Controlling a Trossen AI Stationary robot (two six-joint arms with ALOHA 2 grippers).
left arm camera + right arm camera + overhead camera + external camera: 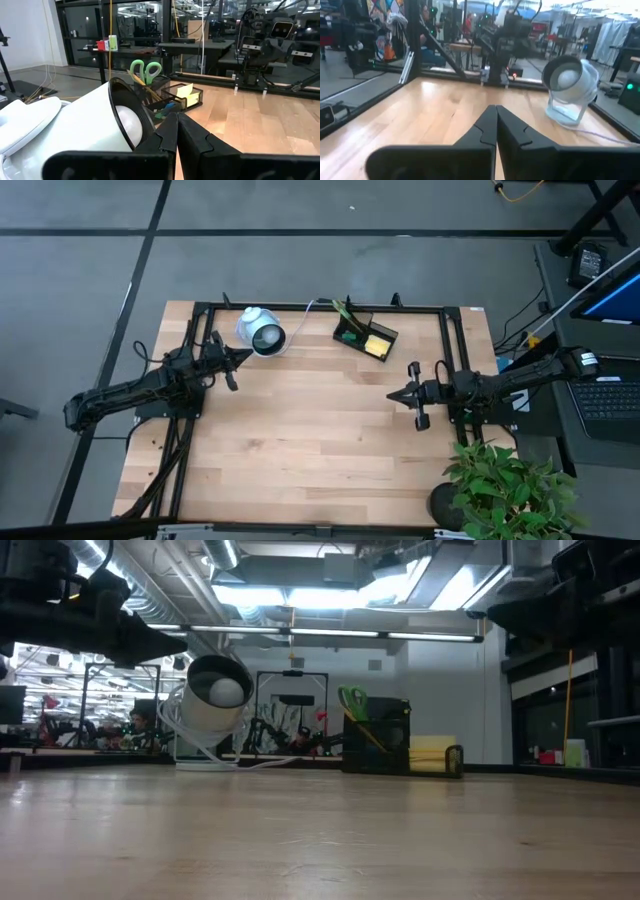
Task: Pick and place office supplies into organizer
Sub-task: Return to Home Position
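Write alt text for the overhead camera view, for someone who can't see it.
Seen from above, a black organizer holding green scissors and a yellow sticky pad sits near the wooden table's back edge, beside a white round device. The left arm's fingers and the right arm's fingers, both shut and empty, point inward from opposite sides.

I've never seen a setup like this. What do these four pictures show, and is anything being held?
It is a robot: two dark arms at a wooden table. One picture looks down from above, one looks level across the tabletop, and two come from cameras on the wrists. Each arm ends in a gripper; the left gripper and right gripper are shut and empty. At the far edge stand a white round device and a black organizer holding green scissors and a yellow sticky pad.
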